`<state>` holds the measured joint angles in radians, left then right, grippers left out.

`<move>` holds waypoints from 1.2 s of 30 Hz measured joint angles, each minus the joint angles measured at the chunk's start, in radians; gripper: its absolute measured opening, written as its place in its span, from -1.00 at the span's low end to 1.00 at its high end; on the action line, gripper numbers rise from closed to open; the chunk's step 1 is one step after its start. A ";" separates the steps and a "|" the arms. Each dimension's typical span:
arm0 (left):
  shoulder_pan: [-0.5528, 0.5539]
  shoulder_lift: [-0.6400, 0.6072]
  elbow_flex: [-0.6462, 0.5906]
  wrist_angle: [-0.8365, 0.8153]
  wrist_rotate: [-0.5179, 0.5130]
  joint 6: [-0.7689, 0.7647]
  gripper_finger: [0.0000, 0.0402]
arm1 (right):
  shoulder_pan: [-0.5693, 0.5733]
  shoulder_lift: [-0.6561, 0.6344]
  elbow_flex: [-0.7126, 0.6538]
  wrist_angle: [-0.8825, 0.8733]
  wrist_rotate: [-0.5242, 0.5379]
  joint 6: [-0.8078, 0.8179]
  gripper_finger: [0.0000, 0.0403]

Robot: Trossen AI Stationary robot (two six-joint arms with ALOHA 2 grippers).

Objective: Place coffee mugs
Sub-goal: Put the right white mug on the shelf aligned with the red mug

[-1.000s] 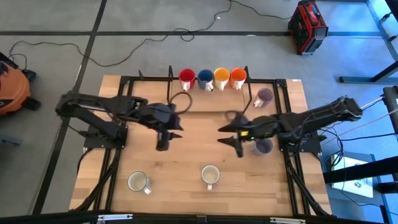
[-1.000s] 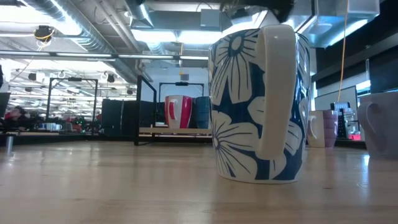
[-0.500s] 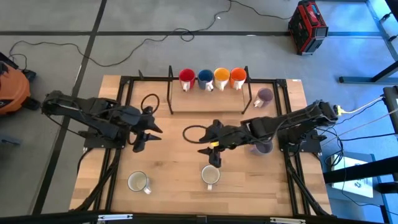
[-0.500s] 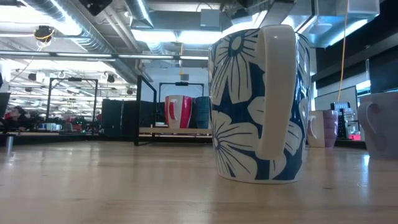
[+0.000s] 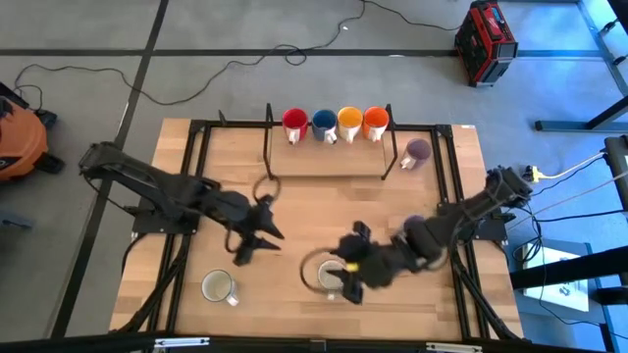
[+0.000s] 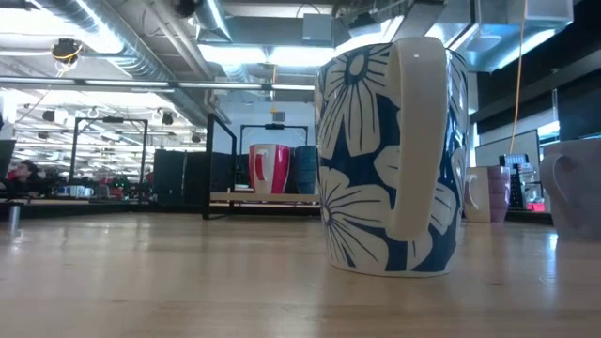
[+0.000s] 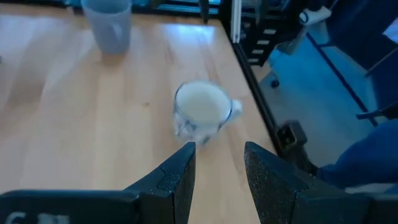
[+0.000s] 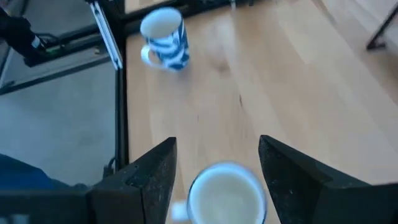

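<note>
We see the left gripper (image 7: 216, 171) with its two dark fingers (image 7: 180, 177) apart, nothing between them. Just ahead of the fingertips stands a white mug with blue pattern (image 7: 200, 113) on the wooden table (image 7: 74, 130), handle turned toward the table edge. Farther ahead, off to one side, a dull purple mug (image 7: 107, 23).
</note>
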<state>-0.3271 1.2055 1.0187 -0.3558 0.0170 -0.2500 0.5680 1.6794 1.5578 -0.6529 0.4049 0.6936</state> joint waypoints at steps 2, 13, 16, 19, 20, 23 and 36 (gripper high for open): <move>-0.014 0.071 0.040 0.010 -0.011 -0.009 -0.34 | 0.052 0.000 0.000 -0.045 0.041 0.046 0.06; -0.056 0.453 0.345 -0.028 -0.078 -0.116 -0.34 | 0.303 0.005 -0.002 -0.263 0.235 0.314 0.06; -0.056 0.541 0.444 -0.084 -0.122 -0.133 -0.34 | 0.342 0.005 -0.002 -0.298 0.254 0.373 0.06; -0.052 0.620 0.529 -0.154 -0.182 -0.191 -0.34 | 0.373 0.005 -0.002 -0.308 0.269 0.407 0.06; -0.051 0.644 0.554 -0.172 -0.190 -0.210 -0.34 | 0.381 0.005 -0.002 -0.310 0.269 0.416 0.06; -0.050 0.704 0.613 -0.188 -0.182 -0.221 -0.34 | 0.399 0.005 -0.002 -0.317 0.269 0.446 0.06; -0.034 0.815 0.637 -0.249 -0.280 -0.240 -0.34 | 0.427 0.005 -0.002 -0.316 0.273 0.477 0.06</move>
<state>-0.3612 2.0201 1.6552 -0.6051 -0.2629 -0.4902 0.9955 1.6848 1.5562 -0.9691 0.6781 1.1709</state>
